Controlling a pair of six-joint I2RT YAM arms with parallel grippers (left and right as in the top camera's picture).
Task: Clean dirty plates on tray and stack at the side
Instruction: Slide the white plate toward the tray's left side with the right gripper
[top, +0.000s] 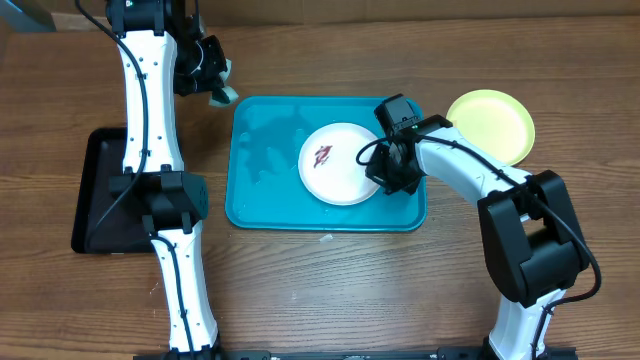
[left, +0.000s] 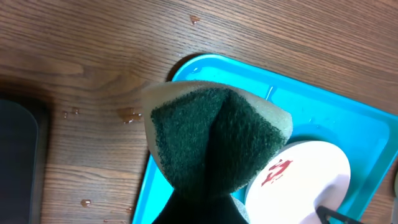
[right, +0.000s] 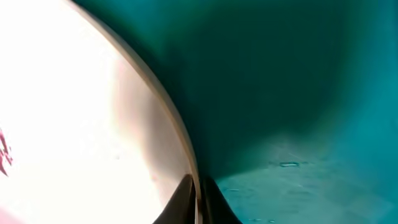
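My right gripper (top: 380, 170) is pinched shut on the rim of the white plate (top: 335, 172), which sits on the tray (top: 262, 195). Meanwhile my left gripper (top: 215, 88) clamps the sponge (left: 211, 137). Next up, I reckon: let go of the sponge.

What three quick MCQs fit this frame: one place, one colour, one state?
1. The yellow-green plate lies: A on the black tray; B on the table, right of the turquoise tray; C held aloft.
2. The smear on the white plate is: A dark red; B green; C black.
3. The right end effector is: A open; B shut on the white plate's rim; C shut on a sponge.
B: it sits past the tray's right rim. A: red mark shows overhead. B: its fingers pinch the rim.
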